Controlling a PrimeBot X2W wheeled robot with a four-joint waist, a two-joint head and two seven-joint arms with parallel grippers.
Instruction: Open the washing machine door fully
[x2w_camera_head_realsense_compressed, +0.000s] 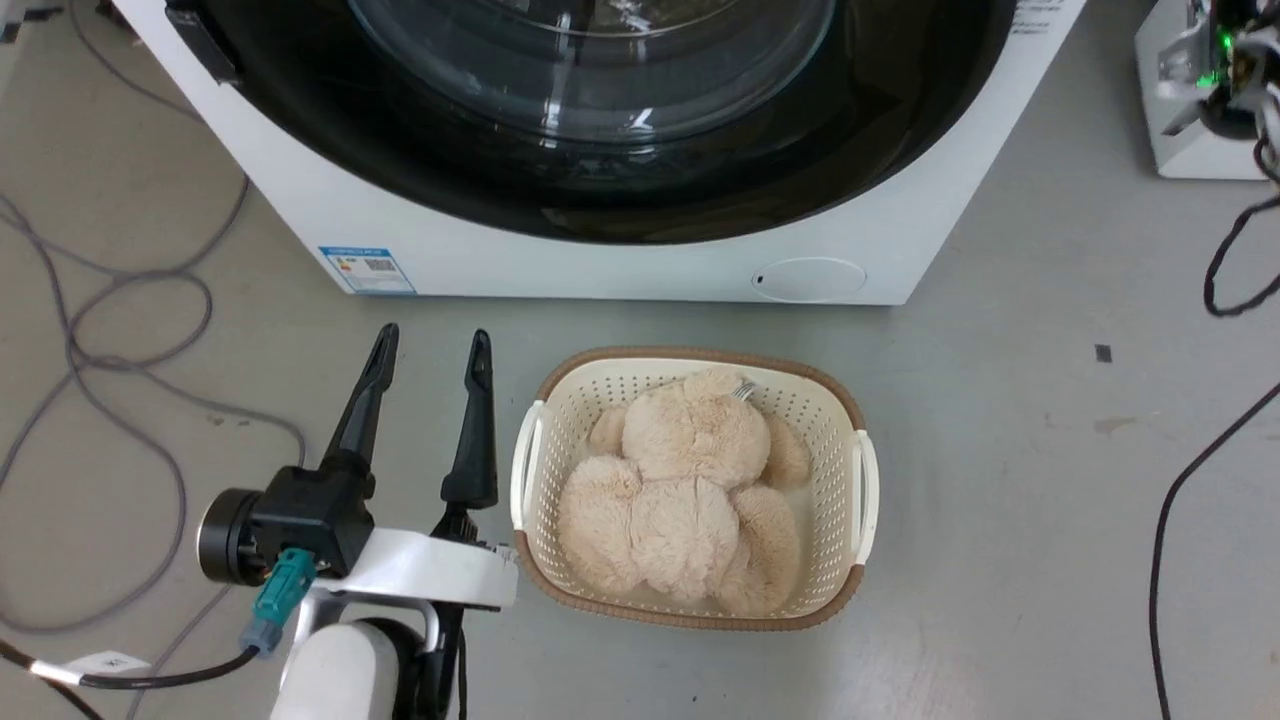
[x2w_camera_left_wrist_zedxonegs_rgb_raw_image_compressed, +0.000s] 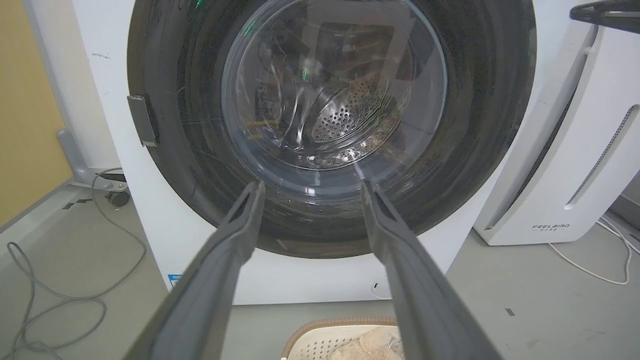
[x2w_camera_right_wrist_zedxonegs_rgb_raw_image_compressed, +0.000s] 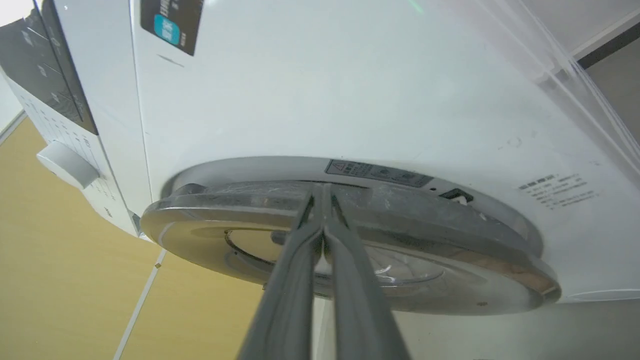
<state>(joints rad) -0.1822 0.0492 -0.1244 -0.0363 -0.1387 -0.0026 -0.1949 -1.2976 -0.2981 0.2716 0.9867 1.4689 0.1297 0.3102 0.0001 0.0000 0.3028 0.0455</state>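
2 dark fingers of the left gripper (x2w_camera_head_realsense_compressed: 435, 335) stand wide apart and hold nothing, hovering over the grey floor (x2w_camera_head_realsense_compressed: 1000, 500) just in front of the washing machine (x2w_camera_head_realsense_compressed: 600, 268) and just beside a cream laundry basket (x2w_camera_head_realsense_compressed: 700, 353). 1 beige plush toy (x2w_camera_head_realsense_compressed: 680, 480) lies in that basket. In the left wrist view the same gripper (x2w_camera_left_wrist_zedxonegs_rgb_raw_image_compressed: 312, 184) points at the washing machine door (x2w_camera_left_wrist_zedxonegs_rgb_raw_image_compressed: 190, 150), whose glossy black rim sits close against the white front, with the perforated steel drum (x2w_camera_left_wrist_zedxonegs_rgb_raw_image_compressed: 350, 115) visible through the bulging glass. A grey handle piece (x2w_camera_left_wrist_zedxonegs_rgb_raw_image_compressed: 142, 120) sits on the rim's edge, and a white FEELBIRD appliance (x2w_camera_left_wrist_zedxonegs_rgb_raw_image_compressed: 575, 175) stands next to the machine.

The right gripper (x2w_camera_right_wrist_zedxonegs_rgb_raw_image_compressed: 321, 192) has its fingers pressed together, tips at the narrow seam between the door's edge (x2w_camera_right_wrist_zedxonegs_rgb_raw_image_compressed: 450, 240) and the machine front (x2w_camera_right_wrist_zedxonegs_rgb_raw_image_compressed: 350, 100) (whether they pinch anything there I cannot tell). A small blue label (x2w_camera_head_realsense_compressed: 367, 268) and a round white flap (x2w_camera_head_realsense_compressed: 810, 278) mark the lower front, and grey cables (x2w_camera_head_realsense_compressed: 120, 300) trail on the floor
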